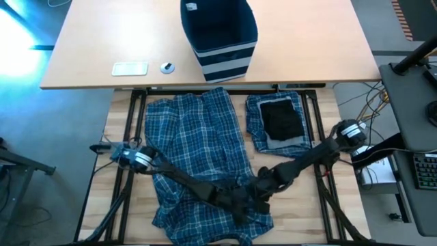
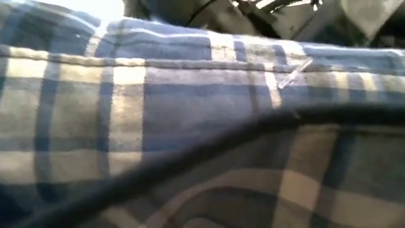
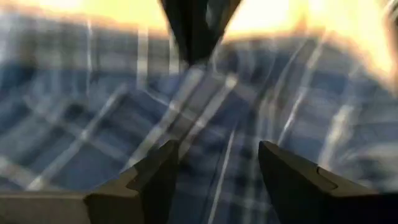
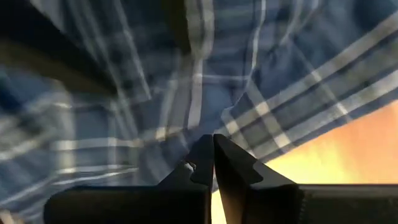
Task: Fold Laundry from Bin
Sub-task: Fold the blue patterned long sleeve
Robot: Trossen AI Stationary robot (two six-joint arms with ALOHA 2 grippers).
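Plaid cloth (image 2: 190,114) fills the low view, right against the lens. Left gripper (image 3: 214,168): fingers (image 3: 155,180) parted about halfway, nothing between them, plaid just beyond the tips. Right gripper (image 4: 213,155): fingers (image 4: 233,165) pressed together, tips at the plaid's edge; cannot tell if cloth is pinched. In the high view both grippers meet at lower centre, on the plaid's near hem. Folded pile (image 1: 280,121) with a black piece on top lies centre right. Bin (image 1: 218,34) stands at top centre, on the far table (image 1: 102,41).
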